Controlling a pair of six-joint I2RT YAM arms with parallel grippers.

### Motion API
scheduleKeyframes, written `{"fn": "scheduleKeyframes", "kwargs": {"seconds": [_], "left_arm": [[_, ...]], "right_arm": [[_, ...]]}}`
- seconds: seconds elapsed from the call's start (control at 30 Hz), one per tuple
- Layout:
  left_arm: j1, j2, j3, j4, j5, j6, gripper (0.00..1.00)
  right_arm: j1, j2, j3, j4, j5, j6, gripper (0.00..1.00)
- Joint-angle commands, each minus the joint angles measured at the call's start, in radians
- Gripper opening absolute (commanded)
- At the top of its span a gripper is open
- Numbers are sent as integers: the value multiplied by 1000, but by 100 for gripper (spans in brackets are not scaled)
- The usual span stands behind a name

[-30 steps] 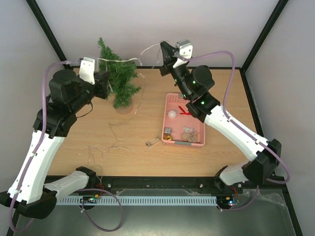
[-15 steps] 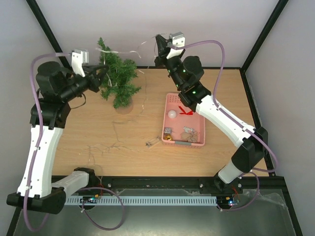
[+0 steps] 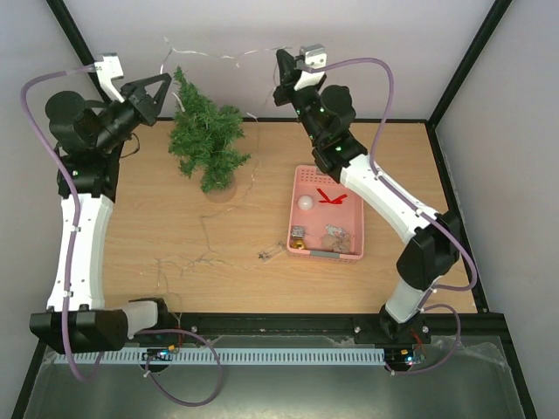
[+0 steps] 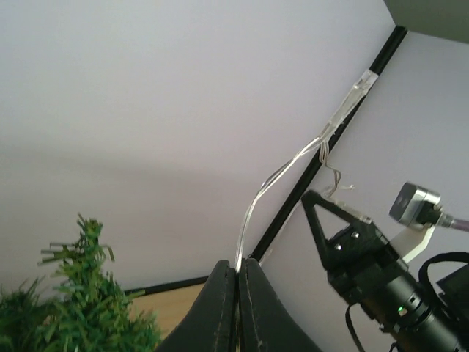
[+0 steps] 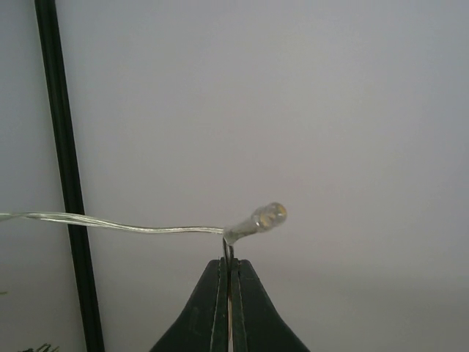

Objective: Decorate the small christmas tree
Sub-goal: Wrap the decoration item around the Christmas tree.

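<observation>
Wooden table (image 3: 157,227) nearest me carries loose wire (image 3: 188,260) before the small christmas tree (image 3: 207,140), ornaments (image 3: 305,202) unused in the pink basket (image 3: 292,214) to its right, so I judge decorating barely begun, my left gripper (image 4: 238,273) and right gripper (image 5: 229,268) both clamped on a clear light string (image 5: 146,228) above it.

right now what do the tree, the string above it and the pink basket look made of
small christmas tree: likely plastic bristles, matte dark green, needle tufts.
light string: thin clear glossy wire, probably plastic-coated, ending in a tiny bulb.
pink basket: probably moulded plastic, perforated wall.
</observation>
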Motion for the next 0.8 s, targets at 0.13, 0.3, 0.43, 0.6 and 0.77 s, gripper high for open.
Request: {"fn": "scheduleKeyframes", "kwargs": {"seconds": [0.13,0.3,0.43,0.6,0.77], "left_arm": [[45,86,-2,265,21,-146,2],[57,128,-16,342,32,-179,2],[59,156,-16,368,22,-173,2],[60,206,9,346,0,-153,2],[60,254,32,328,-2,-156,3]], "right_arm": [[-2,81,69,21,-30,-12,2],[-4,99,75,4,-6,-18,2],[-16,115,96,-29,13,-15,2],[-24,132,118,-89,33,-17,2],[-37,117,97,-155,102,-15,2]]}}
